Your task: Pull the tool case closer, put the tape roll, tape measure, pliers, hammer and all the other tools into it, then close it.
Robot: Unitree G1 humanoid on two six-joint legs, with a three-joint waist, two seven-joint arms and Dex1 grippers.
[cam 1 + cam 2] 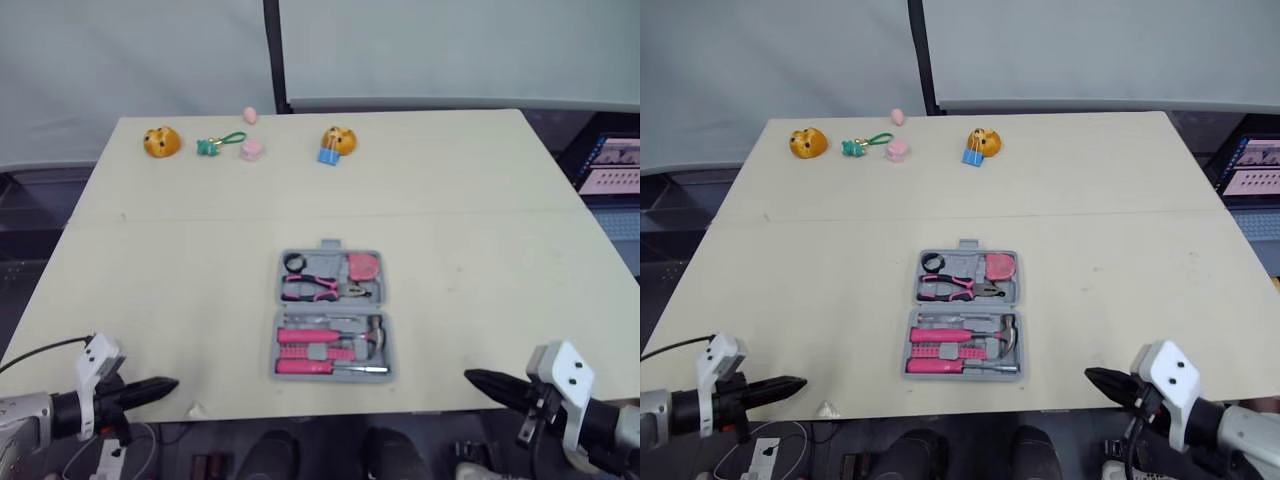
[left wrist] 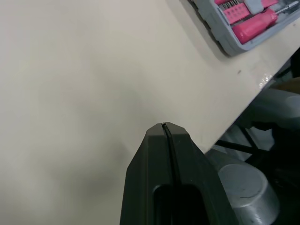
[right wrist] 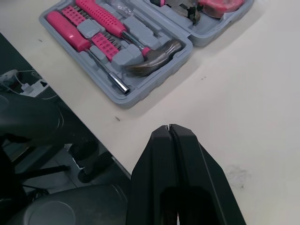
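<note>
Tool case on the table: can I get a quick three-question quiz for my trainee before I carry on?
1. True or false: the tool case lies open on the table.
2. The hammer lies: A) in the case's near half, B) in its far half, C) on the bare table.
3. Fill in: the left pincer and right pincer are both ____, neither touching the case.
Key: 1 true; 2 A; 3 shut.
</note>
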